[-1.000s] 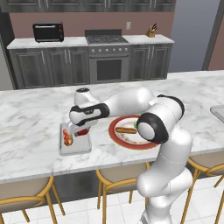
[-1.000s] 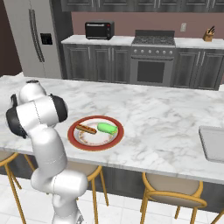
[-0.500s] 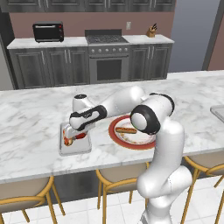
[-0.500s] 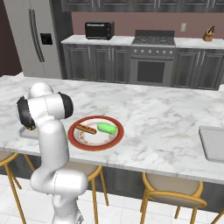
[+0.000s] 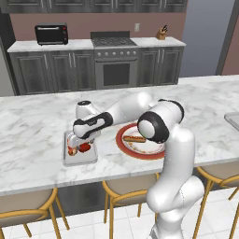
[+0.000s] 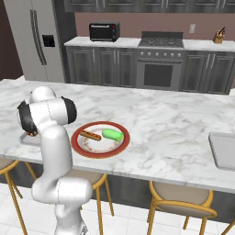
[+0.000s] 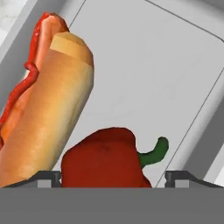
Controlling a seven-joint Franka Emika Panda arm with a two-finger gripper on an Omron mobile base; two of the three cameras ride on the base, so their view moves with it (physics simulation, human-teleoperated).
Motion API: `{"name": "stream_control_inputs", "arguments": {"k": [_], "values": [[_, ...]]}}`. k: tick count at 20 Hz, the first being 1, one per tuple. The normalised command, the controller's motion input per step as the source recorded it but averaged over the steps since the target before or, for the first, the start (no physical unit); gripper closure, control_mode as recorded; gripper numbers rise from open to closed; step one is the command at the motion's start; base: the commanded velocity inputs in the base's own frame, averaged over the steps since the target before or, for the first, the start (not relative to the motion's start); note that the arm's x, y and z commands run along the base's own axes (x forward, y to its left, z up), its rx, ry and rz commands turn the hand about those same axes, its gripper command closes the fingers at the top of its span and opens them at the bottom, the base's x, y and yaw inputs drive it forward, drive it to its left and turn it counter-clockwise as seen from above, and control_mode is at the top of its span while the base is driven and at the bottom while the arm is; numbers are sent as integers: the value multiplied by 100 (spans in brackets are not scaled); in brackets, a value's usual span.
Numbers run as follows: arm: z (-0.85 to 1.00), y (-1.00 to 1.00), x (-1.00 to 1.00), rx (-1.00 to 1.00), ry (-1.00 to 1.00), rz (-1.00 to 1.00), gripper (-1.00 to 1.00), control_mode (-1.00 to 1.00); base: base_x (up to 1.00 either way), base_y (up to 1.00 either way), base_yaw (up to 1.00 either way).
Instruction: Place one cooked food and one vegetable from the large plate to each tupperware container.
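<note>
The large plate [image 5: 140, 142] [image 6: 100, 139] lies on the marble island and holds a hot dog [image 6: 90, 135] and a green vegetable [image 6: 112, 134]. To its left is a light-grey tupperware container [image 5: 79, 156] [image 7: 144, 65]. Inside that container are a hot dog in a bun [image 5: 71, 141] [image 7: 48, 109] and a red bell pepper [image 5: 85, 147] [image 7: 103, 159]. My gripper [image 5: 80, 144] [image 7: 112, 177] is low over this container, open, with the pepper lying between its spread fingertips. A second container [image 6: 225, 151] [image 5: 233, 119] sits at the island's far right.
Bar stools [image 5: 126, 191] stand along the island's near edge. A stove [image 5: 114, 60], dark cabinets and a toaster oven [image 5: 51, 34] line the back wall. A fridge [image 6: 39, 41] stands at the back left.
The arm's elbow has swung a little to the left. The hand has stayed low over the left container with the red pepper under it.
</note>
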Motion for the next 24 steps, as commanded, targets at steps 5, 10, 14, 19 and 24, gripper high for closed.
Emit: {"name": "stream_control_inputs", "arguments": {"k": [5,10,14,19,24], "values": [[32,-1,-10,0,-1,0,-100,-100,0,0,0],[70,-49,-49,0,-1,-4,-100,-100,0,0,0],[24,-100,-31,0,0,0,-100,-100,0,0,0],[4,-100,-2,0,3,5,-100,-100,0,0,0],[0,-98,10,0,3,12,-100,-100,0,0,0]]}}
